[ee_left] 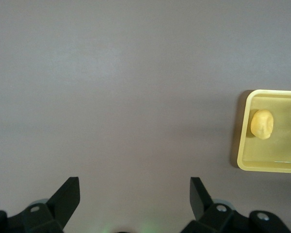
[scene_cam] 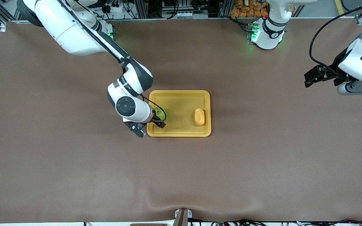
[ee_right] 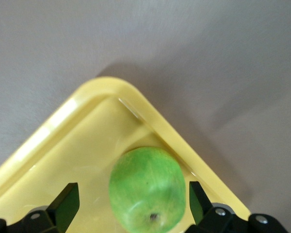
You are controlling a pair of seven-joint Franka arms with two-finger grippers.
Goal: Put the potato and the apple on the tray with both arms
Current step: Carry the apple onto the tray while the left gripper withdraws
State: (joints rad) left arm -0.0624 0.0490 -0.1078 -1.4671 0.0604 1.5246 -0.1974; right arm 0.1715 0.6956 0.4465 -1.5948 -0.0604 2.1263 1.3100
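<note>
The yellow-orange tray point(scene_cam: 179, 92) lies in the middle of the table. The potato point(scene_cam: 199, 116) lies in it toward the left arm's end and also shows in the left wrist view point(ee_left: 262, 124). The green apple point(scene_cam: 161, 111) sits in the tray's corner toward the right arm's end, stem dimple showing in the right wrist view point(ee_right: 148, 188). My right gripper point(scene_cam: 159, 117) is open around the apple, with a gap at each finger point(ee_right: 131, 201). My left gripper point(scene_cam: 310, 80) is open and empty, up over bare table at the left arm's end point(ee_left: 134, 194).
The brown table cover stretches wide around the tray point(ee_left: 281, 162). The arm bases with green lights point(scene_cam: 255, 33) stand along the table's edge farthest from the front camera. A bag of orange items point(scene_cam: 248, 8) lies past that edge.
</note>
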